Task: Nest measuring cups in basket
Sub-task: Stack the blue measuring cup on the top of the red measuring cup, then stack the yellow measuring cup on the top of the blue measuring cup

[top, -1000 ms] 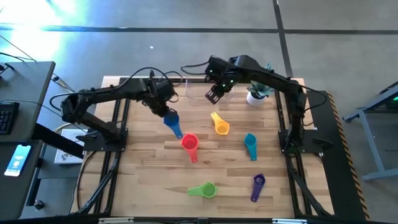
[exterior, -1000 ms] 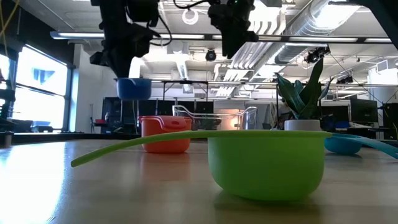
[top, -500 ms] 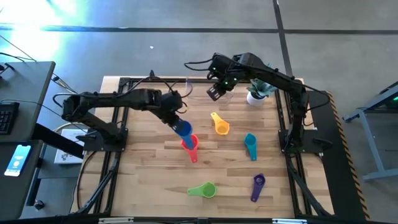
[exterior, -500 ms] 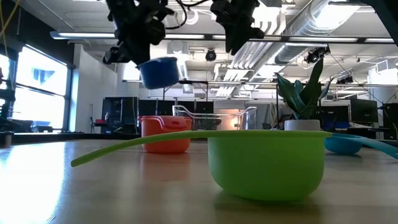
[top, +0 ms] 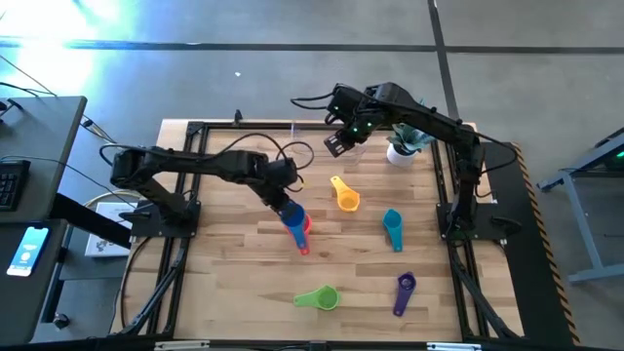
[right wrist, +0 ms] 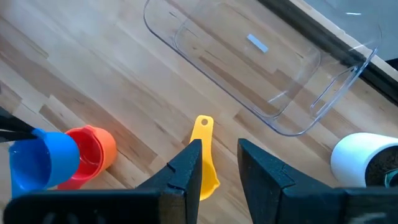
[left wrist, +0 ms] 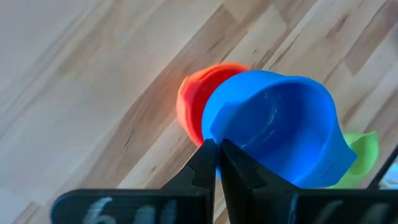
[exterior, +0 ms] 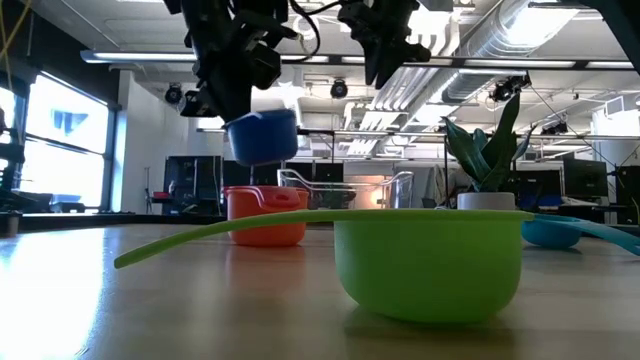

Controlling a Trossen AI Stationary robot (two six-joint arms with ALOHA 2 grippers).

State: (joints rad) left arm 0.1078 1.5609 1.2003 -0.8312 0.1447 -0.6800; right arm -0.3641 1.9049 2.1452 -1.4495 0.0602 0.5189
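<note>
An industrial lab or workshop: exposed silver ducting [exterior: 470, 45] and pipes run under the ceiling, the floor [top: 292, 88] is bare concrete, and a desk with a keyboard [top: 8, 183] stands at the wooden robot table's [top: 234, 283] nine o'clock.

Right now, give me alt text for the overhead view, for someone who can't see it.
The left tool holds a blue measuring cup just over a red cup at the middle of the wooden table. Yellow, teal, green and purple cups lie scattered, while the right tool hangs open near the clear basket.
</note>
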